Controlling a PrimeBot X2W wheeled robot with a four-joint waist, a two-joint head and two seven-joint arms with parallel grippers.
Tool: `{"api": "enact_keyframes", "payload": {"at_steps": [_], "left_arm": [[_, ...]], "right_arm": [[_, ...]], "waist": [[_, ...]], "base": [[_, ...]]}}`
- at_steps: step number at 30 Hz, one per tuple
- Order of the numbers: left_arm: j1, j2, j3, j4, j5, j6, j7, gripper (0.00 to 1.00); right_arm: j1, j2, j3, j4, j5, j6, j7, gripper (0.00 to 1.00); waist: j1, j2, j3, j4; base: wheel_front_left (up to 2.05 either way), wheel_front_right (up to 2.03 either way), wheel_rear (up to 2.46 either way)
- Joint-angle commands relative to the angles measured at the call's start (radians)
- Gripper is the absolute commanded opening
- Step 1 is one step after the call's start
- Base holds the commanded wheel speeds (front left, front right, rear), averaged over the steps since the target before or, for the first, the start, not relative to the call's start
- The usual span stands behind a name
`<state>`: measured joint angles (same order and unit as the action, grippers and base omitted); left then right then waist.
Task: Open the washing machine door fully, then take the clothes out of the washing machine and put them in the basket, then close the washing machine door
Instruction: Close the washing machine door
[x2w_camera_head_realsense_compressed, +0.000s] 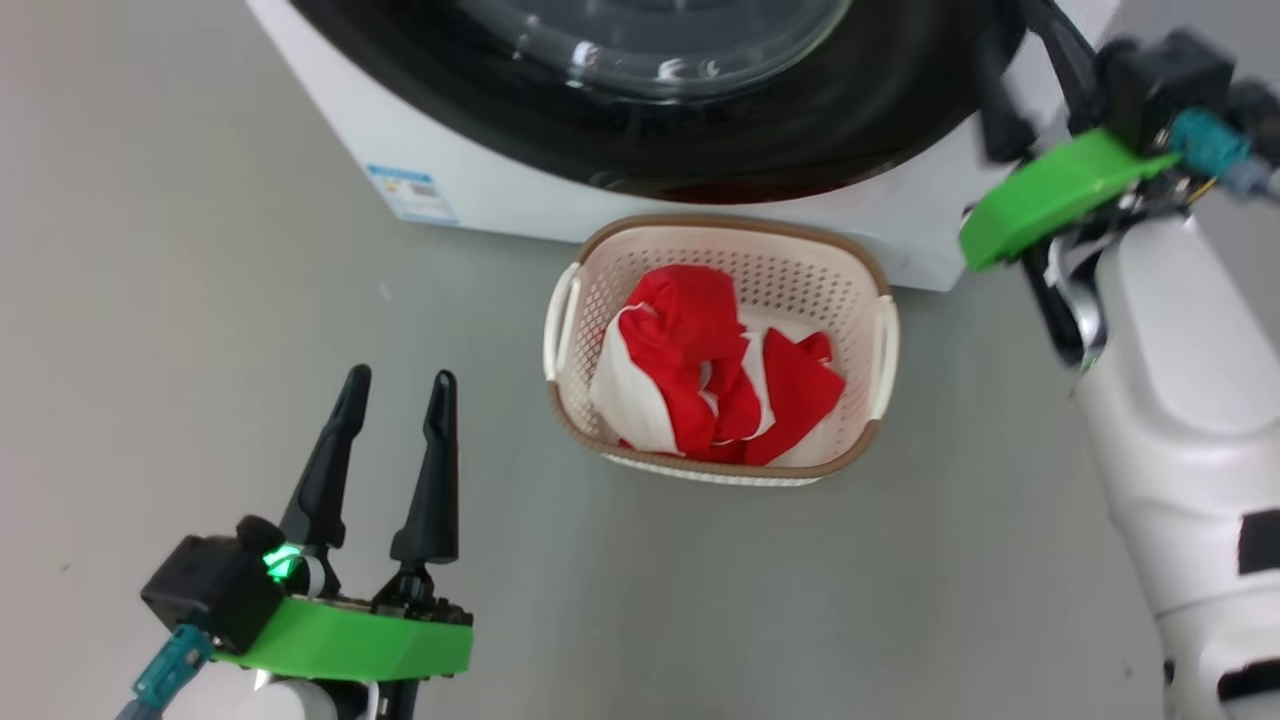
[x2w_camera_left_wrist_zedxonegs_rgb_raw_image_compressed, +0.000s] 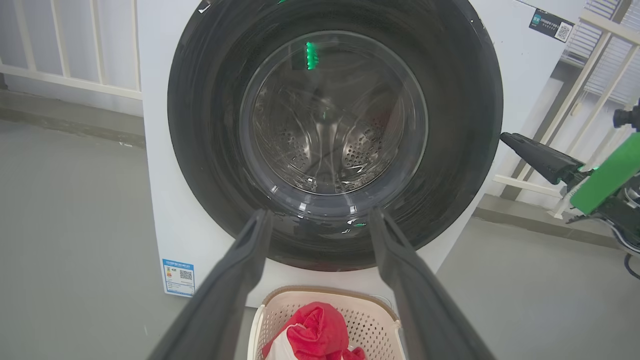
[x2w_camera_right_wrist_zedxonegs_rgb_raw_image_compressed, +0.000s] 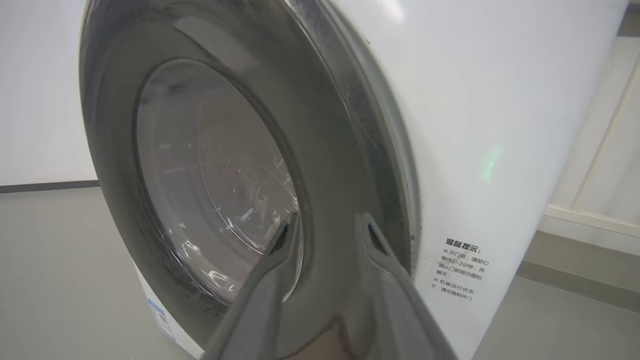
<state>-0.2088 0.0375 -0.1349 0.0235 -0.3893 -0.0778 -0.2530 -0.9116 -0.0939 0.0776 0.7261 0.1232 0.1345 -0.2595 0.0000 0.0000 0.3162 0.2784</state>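
The washing machine (x2w_camera_head_realsense_compressed: 480, 190) is a white box, and its door (x2w_camera_head_realsense_compressed: 700, 150), a black ring around clear glass, lies flat against the front. Through the glass in the left wrist view the steel drum (x2w_camera_left_wrist_zedxonegs_rgb_raw_image_compressed: 325, 145) looks bare. Red and white clothes (x2w_camera_head_realsense_compressed: 700, 370) are heaped inside the cream basket (x2w_camera_head_realsense_compressed: 735, 225), which stands on the floor right below the door. My left gripper (x2w_camera_head_realsense_compressed: 400, 378) hovers open over the floor left of the basket, holding nothing. My right gripper (x2w_camera_right_wrist_zedxonegs_rgb_raw_image_compressed: 327, 225) is at the door's right rim (x2w_camera_right_wrist_zedxonegs_rgb_raw_image_compressed: 350, 150), jaws parted around nothing.
Grey floor spreads left of and in front of the basket. My pale right forearm (x2w_camera_head_realsense_compressed: 1180, 400) fills the right side of the head view. A white railing (x2w_camera_left_wrist_zedxonegs_rgb_raw_image_compressed: 65, 50) runs behind the machine on both sides. A blue label (x2w_camera_head_realsense_compressed: 413, 193) sits low on the machine's front.
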Motion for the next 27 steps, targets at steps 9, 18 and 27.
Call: {"api": "enact_keyframes", "payload": {"at_steps": [9,18,27], "left_arm": [[0.012,0.013,0.047,0.03,-0.015,0.036,-0.009,1.0],[0.047,0.013,0.062,0.065,-0.014,0.043,-0.009,1.0],[0.092,0.021,0.082,0.104,-0.019,0.051,-0.009,1.0]], "right_arm": [[0.176,0.042,0.043,-0.145,0.042,-0.004,-0.002,1.0],[0.356,0.043,0.059,-0.269,0.104,-0.004,-0.002,1.0],[0.525,0.044,0.016,-0.375,0.087,-0.004,-0.002,1.0]], "waist": [[0.0,0.0,-0.114,-0.132],[0.0,0.0,-0.194,-0.213],[0.0,0.0,-0.268,-0.272]], "base": [[0.0,0.0,0.0],[0.0,0.0,0.0],[0.0,0.0,0.0]]}}
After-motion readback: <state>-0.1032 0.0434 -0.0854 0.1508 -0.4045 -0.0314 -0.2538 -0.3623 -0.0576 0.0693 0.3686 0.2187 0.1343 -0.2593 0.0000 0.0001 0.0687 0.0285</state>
